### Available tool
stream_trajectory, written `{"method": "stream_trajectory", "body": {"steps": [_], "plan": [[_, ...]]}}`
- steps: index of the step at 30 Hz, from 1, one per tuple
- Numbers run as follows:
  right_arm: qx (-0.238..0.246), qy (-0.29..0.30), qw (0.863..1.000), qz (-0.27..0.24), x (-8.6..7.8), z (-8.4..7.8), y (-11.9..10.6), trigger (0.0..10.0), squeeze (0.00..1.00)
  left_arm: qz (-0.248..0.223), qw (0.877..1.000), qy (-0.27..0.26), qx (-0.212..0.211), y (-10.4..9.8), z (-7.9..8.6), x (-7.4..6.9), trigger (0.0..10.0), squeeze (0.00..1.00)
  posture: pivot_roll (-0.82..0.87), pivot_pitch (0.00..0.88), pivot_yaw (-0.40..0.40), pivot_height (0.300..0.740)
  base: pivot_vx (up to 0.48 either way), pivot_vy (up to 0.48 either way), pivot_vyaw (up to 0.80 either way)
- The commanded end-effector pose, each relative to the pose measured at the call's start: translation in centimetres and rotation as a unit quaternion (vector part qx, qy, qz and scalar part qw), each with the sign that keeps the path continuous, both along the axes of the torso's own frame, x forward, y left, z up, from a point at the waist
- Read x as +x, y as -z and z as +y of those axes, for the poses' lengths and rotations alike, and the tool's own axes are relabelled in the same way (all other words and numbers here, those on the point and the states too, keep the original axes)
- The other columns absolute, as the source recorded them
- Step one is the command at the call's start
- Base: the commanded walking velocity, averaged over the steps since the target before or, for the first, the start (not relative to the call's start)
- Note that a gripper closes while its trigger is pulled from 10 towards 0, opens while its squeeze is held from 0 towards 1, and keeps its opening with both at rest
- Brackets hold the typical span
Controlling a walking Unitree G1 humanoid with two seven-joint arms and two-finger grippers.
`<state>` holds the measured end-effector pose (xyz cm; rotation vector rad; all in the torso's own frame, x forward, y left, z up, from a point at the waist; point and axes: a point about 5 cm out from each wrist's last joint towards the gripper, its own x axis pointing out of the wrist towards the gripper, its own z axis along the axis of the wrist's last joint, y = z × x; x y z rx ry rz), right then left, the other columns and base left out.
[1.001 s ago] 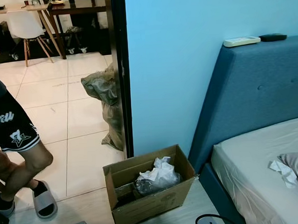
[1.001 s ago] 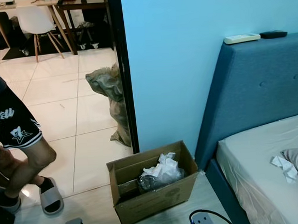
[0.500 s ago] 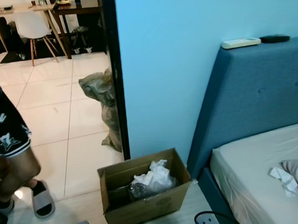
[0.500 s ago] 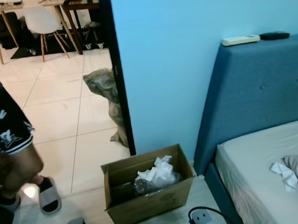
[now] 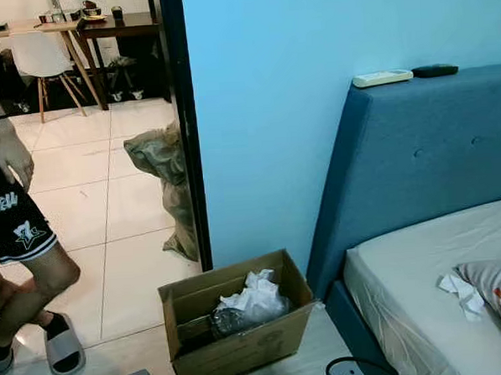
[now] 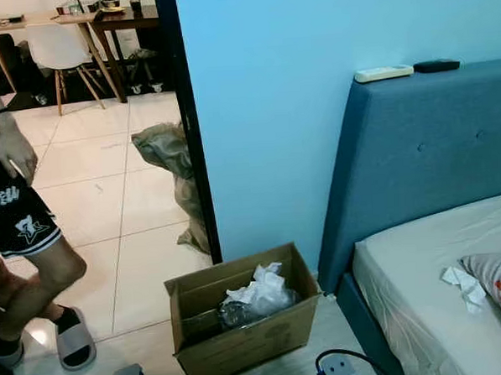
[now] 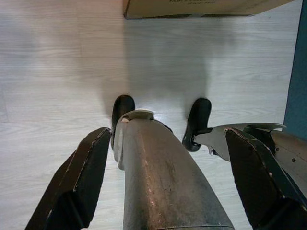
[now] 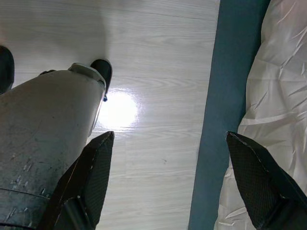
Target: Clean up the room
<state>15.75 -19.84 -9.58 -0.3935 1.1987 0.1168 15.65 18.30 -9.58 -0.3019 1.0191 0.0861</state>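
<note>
An open cardboard box stands on the pale wood floor beside the blue bed, with crumpled white paper and clear plastic inside it. A crumpled white tissue lies on the mattress next to a patterned pillow. My left gripper hangs open over the floor near my own leg, the box's edge just beyond it. My right gripper hangs open, empty, beside the bed's blue frame.
A person in black shorts and grey slippers stands on the tiles at the left. A stuffed sack leans by the dark door frame. A white remote and a black object rest on the headboard. A table and chair stand far back.
The camera has shifted a little, so the box and bed sit further left. The person has changed stance; a hand now shows at the upper left. Both arms still hang idle.
</note>
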Motion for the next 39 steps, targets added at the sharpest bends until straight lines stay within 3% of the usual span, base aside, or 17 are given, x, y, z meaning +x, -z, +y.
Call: {"method": "stream_trajectory", "body": {"steps": [1,32,39], "plan": [[0.001,-0.003,1.000,0.004,-0.2,0.2,0.1,10.0,0.00,0.010,1.000,0.010,0.003,0.2,0.0,-0.4,10.0,0.00,0.00,0.000,-0.035,0.740,0.000,0.000,0.00],[-0.010,-0.014,1.000,0.010,-0.5,-1.1,0.0,10.0,0.00,0.010,0.999,0.029,0.011,0.1,-0.1,-0.3,10.0,0.00,0.00,0.000,-0.036,0.740,0.000,0.000,0.00],[-0.008,-0.016,1.000,0.009,-0.5,-0.7,0.1,10.0,0.00,0.009,1.000,0.024,0.009,0.1,-0.1,-0.2,10.0,0.00,0.02,0.000,-0.051,0.740,0.000,0.000,0.00]]}}
